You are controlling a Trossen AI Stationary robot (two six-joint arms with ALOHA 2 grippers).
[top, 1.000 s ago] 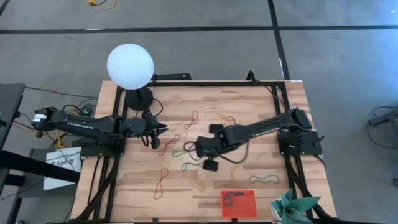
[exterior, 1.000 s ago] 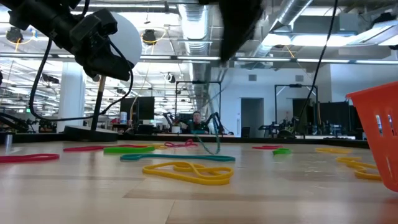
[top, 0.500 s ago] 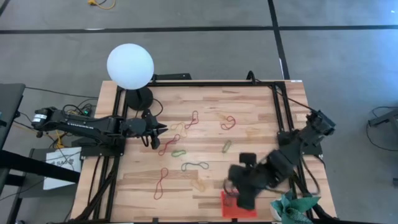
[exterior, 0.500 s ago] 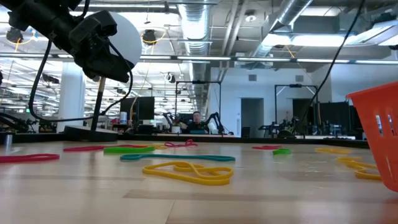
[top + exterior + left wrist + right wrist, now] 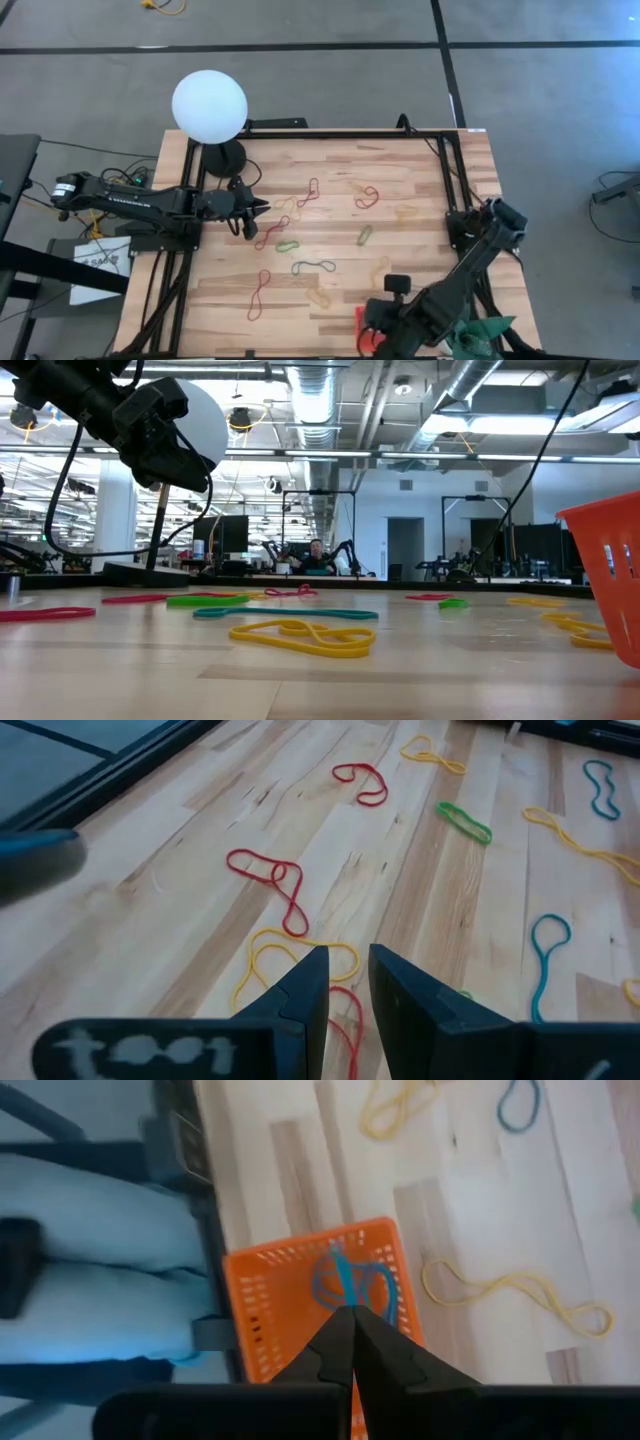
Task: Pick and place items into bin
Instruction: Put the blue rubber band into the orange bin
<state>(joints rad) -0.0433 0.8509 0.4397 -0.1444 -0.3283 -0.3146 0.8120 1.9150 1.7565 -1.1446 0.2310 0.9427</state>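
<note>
My right gripper (image 5: 352, 1318) hangs shut over the orange bin (image 5: 262, 1312), near the table's front edge, with a teal rubber band (image 5: 336, 1276) below its tips. From above, the arm hides most of the bin (image 5: 361, 331). Red (image 5: 308, 190), green (image 5: 288, 245), teal (image 5: 315, 267) and yellow (image 5: 320, 297) bands lie flat on the wood. My left gripper (image 5: 348, 982) hovers at the table's left side (image 5: 255, 210), its fingers a little apart and open. Nothing is between them. A red band (image 5: 278, 885) and a yellow band (image 5: 262, 958) lie ahead of it. My right gripper pinches the teal band at its upper end (image 5: 344, 1302) between the tips of its two fingers, which point steeply down from above. The band hangs slack below them over the bin. Whether its lower loops rest on the bin's mesh bottom, I cannot tell.
A white globe lamp (image 5: 209, 105) stands at the far left corner. A teal-green cloth (image 5: 482, 335) lies at the near right corner beside the bin. Black frame rails (image 5: 452, 180) run along the table's sides. In the low view the bin's wall (image 5: 606, 575) rises at the right.
My right gripper has swung from the table's middle toward the near right corner and now hangs over the bin, staying shut. The teal band it had lifted off the wood has gone with it.
</note>
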